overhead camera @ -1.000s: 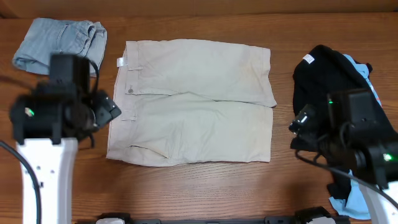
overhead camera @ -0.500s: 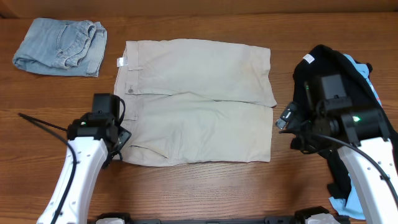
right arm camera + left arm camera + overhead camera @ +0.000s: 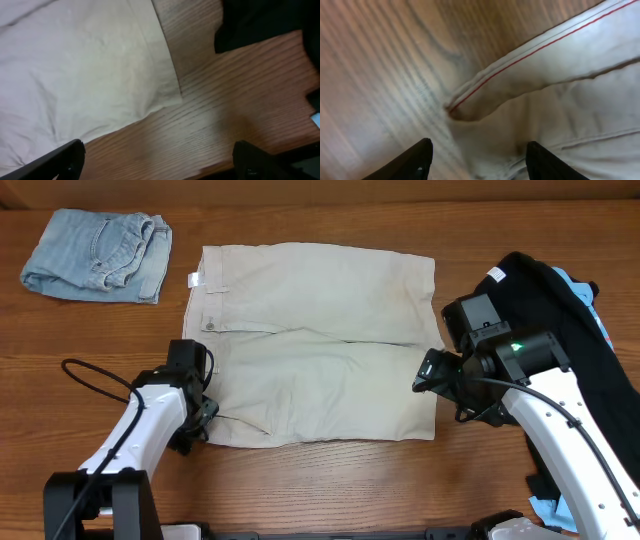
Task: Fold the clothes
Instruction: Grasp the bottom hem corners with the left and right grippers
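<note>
Here, the beige khaki shorts [image 3: 315, 345] are lying spread flat in the middle of the wooden table [image 3: 320, 490], with the waistband to the left and the leg hems to the right. From overhead, the left gripper [image 3: 203, 418] is sitting at the near left corner of the shorts, by the waistband. The right gripper [image 3: 428, 375] is hanging over the near right hem. That view is not showing how the fingers stand.

The left wrist camera is filling this in. Its two dark fingertips [image 3: 417, 157] are standing spread apart, released, on either side of the shorts' edge, where a turned-over corner with a thin red line along its seam is meeting bare wood.

The right wrist camera is showing its fingers [image 3: 62, 157] likewise wide apart and grasping nothing. The hem corner and open wood are lying between them, with a black garment [image 3: 260, 20] at the top right.

Only the overhead view is taking in the faded denim shorts [image 3: 97, 255], bunched at the far left corner, well apart from the khaki pair. It is also showing the sky-blue garment [image 3: 572, 282] peeking from under the black heap on the right.
</note>
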Tool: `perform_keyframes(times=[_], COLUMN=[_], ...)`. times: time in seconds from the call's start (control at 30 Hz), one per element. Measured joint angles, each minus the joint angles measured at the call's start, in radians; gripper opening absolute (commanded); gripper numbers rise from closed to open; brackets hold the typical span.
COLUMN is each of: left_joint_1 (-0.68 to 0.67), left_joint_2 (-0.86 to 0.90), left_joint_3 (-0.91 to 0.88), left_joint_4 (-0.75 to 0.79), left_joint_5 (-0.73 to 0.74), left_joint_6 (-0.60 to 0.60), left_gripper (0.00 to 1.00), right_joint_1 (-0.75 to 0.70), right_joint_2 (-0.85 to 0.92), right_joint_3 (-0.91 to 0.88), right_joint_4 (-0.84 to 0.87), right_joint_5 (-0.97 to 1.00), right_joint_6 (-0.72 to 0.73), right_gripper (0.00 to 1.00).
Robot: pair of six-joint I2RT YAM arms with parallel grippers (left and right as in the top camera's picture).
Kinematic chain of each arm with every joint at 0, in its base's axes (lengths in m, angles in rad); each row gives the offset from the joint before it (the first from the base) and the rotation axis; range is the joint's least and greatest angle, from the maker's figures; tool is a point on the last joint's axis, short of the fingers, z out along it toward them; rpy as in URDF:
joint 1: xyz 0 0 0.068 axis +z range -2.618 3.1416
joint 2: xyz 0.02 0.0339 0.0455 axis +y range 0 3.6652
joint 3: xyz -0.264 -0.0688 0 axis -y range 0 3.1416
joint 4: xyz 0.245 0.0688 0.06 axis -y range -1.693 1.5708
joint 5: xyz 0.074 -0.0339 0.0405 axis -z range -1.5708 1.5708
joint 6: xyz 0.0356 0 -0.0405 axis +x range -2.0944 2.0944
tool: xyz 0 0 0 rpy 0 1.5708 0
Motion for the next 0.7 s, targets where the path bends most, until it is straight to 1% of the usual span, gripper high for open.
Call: perform_keyframes(times=[0.1,0.17,0.23,0.3,0.33,0.37,0.47,0.5,0.6,0.7], left_joint_1=[0.0,0.0,0.0,0.0,0.0,0.0,0.0,-0.001,-0.003,-0.003], left_joint_2=[0.009,0.019,0.031,0.048,0.061,0.067,0.085,0.09,0.095,0.096], left_joint_3=[0.0,-0.001,-0.002,-0.002,-0.002,-0.001,0.005,0.01,0.016,0.017], left_joint_4=[0.04,0.068,0.085,0.107,0.121,0.13,0.146,0.149,0.152,0.153], left_joint_5=[-0.005,-0.011,-0.015,-0.021,-0.025,-0.03,-0.035,-0.037,-0.033,-0.034], left_joint_6=[-0.004,-0.004,-0.007,-0.008,-0.011,-0.01,-0.009,-0.012,-0.011,-0.011], left_gripper=[0.6,0.56,0.5,0.42,0.35,0.25,0.07,0.04,0.04,0.04], right_joint_1=[0.0,0.0,0.0,0.0,0.0,0.0,0.0,0.0,0.0,0.0], right_joint_2=[0.0,0.0,0.001,0.001,0.001,0.001,0.001,0.001,0.001,0.001], right_joint_3=[-0.035,-0.055,-0.067,-0.071,-0.071,-0.071,-0.071,-0.071,-0.077,-0.109], right_joint_4=[0.014,0.028,0.035,0.041,0.04,0.04,0.029,0.021,0.021,0.056], right_joint_5=[0.0,0.0,0.0,0.0,0.0,0.0,-0.001,-0.006,-0.019,-0.028], right_joint_6=[0.0,0.0,0.0,0.001,0.0,0.001,0.007,0.014,0.047,0.098], right_gripper=[0.97,0.96,0.96,0.96,0.96,0.95,0.93,0.92,0.85,0.81])
